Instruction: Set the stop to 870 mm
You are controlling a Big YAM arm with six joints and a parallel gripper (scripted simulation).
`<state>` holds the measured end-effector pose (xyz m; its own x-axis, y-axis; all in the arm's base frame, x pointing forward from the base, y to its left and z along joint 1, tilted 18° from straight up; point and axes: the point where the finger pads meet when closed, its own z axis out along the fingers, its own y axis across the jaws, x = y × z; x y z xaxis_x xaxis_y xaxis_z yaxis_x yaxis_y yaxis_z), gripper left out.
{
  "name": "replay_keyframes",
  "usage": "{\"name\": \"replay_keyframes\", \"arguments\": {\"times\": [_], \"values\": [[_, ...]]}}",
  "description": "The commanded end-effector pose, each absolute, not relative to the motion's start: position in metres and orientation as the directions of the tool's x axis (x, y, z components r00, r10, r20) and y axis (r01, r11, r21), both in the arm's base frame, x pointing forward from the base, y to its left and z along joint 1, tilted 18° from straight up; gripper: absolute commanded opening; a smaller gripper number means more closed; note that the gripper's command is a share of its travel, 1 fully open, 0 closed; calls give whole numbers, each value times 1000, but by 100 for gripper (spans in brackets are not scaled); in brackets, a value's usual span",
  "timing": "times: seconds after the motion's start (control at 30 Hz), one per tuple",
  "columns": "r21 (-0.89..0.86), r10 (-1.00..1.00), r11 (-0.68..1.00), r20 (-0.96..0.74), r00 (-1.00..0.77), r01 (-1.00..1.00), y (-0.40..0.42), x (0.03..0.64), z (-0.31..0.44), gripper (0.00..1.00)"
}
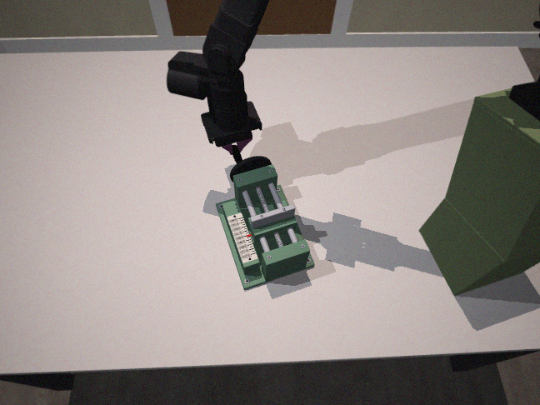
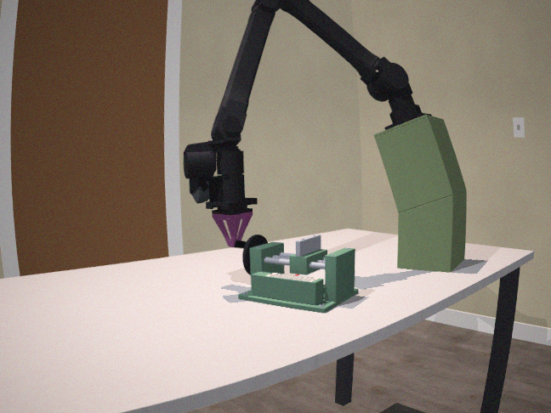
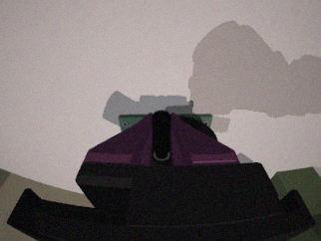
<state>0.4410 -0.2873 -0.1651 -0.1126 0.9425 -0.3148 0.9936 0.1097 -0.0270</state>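
My gripper (image 1: 236,149) (image 2: 232,245) (image 3: 161,119) is shut on the black handle (image 1: 237,156) (image 2: 240,244) (image 3: 160,134) of the handwheel. The black handwheel (image 1: 250,164) (image 2: 247,258) stands upright at the end of the green stop device (image 1: 285,260) (image 2: 340,276); the fingers are above its rim level, on its outer side. The stop, with a grey plate (image 1: 273,216) (image 2: 308,245), sits on rods between two end blocks. A red pointer (image 1: 248,236) (image 2: 297,274) stands near the middle of the white scale (image 1: 238,237). The scale's numbers are too blurred to read.
The green arm pedestal (image 1: 488,187) (image 2: 424,231) stands on the white table (image 1: 108,283) (image 2: 110,337), to the right of the device in the top and exterior views. The arm reaches over to the handwheel end. The table's front edge lies beyond the far end block in the top view.
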Motion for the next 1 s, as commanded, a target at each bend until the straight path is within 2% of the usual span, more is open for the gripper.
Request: {"name": "replay_keyframes", "arguments": {"times": [0.0,0.97], "values": [[17,937,128,-330,-115,992,-285,478,-170,6],[12,937,123,-332,-112,992,-306,470,-196,6]]}}
